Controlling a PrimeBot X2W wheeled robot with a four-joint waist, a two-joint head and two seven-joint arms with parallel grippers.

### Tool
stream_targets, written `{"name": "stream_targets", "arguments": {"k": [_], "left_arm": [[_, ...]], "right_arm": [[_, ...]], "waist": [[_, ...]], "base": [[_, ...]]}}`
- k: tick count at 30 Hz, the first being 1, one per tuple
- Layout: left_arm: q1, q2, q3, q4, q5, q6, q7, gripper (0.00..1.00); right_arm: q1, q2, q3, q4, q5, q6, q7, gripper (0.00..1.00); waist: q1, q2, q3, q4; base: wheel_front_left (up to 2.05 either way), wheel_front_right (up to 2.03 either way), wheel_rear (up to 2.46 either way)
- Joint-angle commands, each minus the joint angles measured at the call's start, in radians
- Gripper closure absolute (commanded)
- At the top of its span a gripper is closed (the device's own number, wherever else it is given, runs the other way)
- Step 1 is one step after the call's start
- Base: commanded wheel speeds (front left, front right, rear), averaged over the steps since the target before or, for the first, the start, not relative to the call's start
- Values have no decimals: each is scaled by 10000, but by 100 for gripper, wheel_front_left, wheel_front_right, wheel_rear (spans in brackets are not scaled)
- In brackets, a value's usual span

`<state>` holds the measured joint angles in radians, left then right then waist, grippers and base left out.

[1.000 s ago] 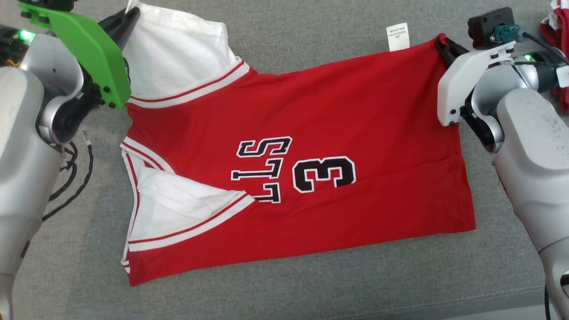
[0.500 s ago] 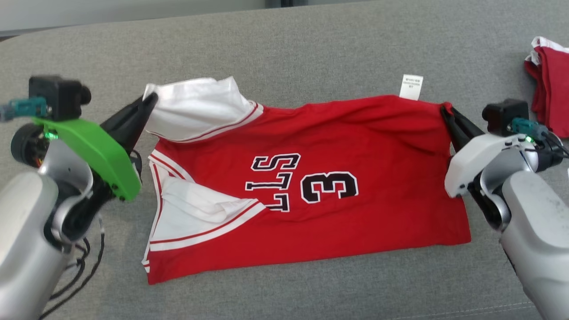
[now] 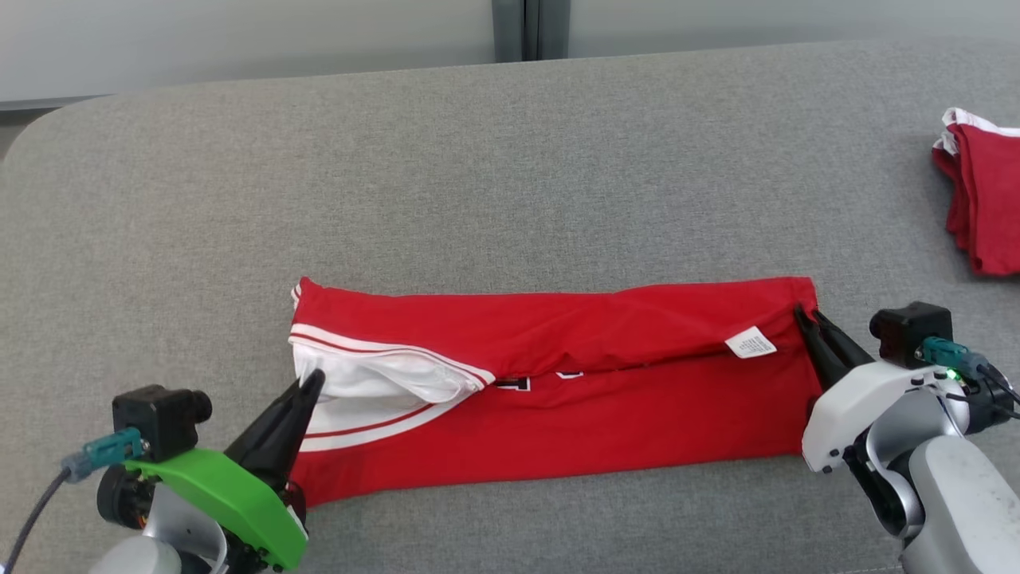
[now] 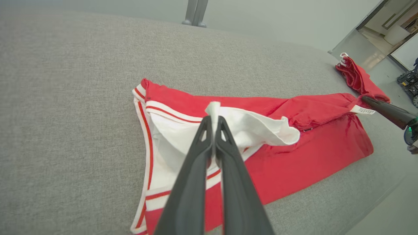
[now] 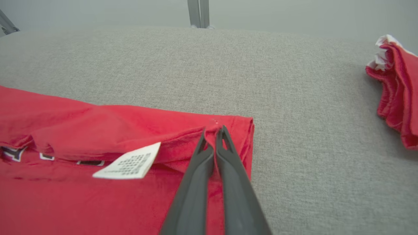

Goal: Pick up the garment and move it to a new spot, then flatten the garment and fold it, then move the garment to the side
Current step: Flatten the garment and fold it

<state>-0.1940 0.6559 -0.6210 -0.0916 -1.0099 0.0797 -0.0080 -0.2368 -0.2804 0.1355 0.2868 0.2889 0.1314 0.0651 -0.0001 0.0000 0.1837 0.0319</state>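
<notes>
The garment is a red jersey with white trim, lying folded lengthwise as a long band on the grey padded surface. Its upper layer covers most of the black lettering. My left gripper is shut on the white sleeve edge at the band's left end; the left wrist view shows white cloth pinched between the tips of that gripper. My right gripper is shut on the red corner at the right end, and the right wrist view has this gripper beside a white label.
A pile of other red clothes lies at the far right edge of the surface. A grey post stands behind the surface's back edge. Bare grey surface stretches beyond the garment and to its left.
The head camera has tilted, shifting the whole picture. Both grippers, still shut, drew the garment's far edge toward me over its near half, covering the number and most of the letters.
</notes>
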Motion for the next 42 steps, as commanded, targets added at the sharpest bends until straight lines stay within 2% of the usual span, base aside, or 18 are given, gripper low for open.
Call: {"name": "stream_targets", "arguments": {"k": [1, 6, 7, 9, 10, 11, 15, 19, 25, 29, 31, 36, 42], "left_arm": [[190, -74, -14, 58, 4, 69, -142, 100], [507, -292, -142, 420, -6, 48, -365, 100], [527, -310, -136, 558, 67, 111, -447, 90], [653, -395, -106, 784, 107, 193, -657, 0], [747, -443, -90, 918, 118, 253, -796, 0], [825, -491, -62, 996, 125, 292, -910, 0], [1224, -757, 235, 1016, 3, 568, -1654, 0], [1588, -1082, 724, 815, 202, 1038, -2296, 0], [1842, -1598, 1317, 576, 907, 1556, -2547, 0], [1870, -1835, 1602, 644, 1482, 1761, -2568, 0], [1897, -2011, 1758, 660, 1781, 1832, -2573, 0], [1946, -2339, 1993, 787, 2055, 1661, -2570, 0], [1968, -2499, 2134, 944, 2315, 1530, -2571, 0]], "right_arm": [[220, 83, -145, -150, -114, -17, 50, 100], [667, 304, -505, -405, -326, -17, 186, 100], [710, 357, -577, -424, -369, -17, 167, 89], [798, 457, -712, -384, -455, -17, 107, 54], [884, 559, -797, -381, -507, -17, 75, 8], [956, 627, -866, -385, -543, -17, 44, 0], [1276, 864, -1311, -431, -660, -17, -182, 0], [1654, 1108, -1793, -580, -766, -17, -389, 0], [1975, 1314, -2242, -935, -856, -17, -299, 0], [1818, 1221, -2309, -997, -882, -17, 168, 0], [1614, 1153, -2245, -924, -824, -17, 483, 0], [1106, 911, -1971, -304, -644, -17, 1599, 0], [689, 634, -1762, 609, -417, -17, 2504, 0]], "waist": [[1, 0, -36, 58], [1, 0, -79, 98], [1, 0, -92, 94], [1, 0, -134, 69], [1, 0, -161, 49], [1, 0, -180, 35], [1, 0, -232, 15], [1, 0, -288, 63], [1, 0, -413, 155], [1, 0, -482, 212], [1, 0, -510, 256], [1, 0, -565, 453], [1, 0, -619, 801]], "base": [[0, 0, 0], [0, 0, 0], [0, 0, 0], [0, 0, 0], [0, 0, 0], [0, 0, 0], [0, 0, 0], [0, 0, 0], [0, 0, 0], [0, 0, 0], [0, 0, 0], [0, 0, 0], [0, 0, 0]]}}
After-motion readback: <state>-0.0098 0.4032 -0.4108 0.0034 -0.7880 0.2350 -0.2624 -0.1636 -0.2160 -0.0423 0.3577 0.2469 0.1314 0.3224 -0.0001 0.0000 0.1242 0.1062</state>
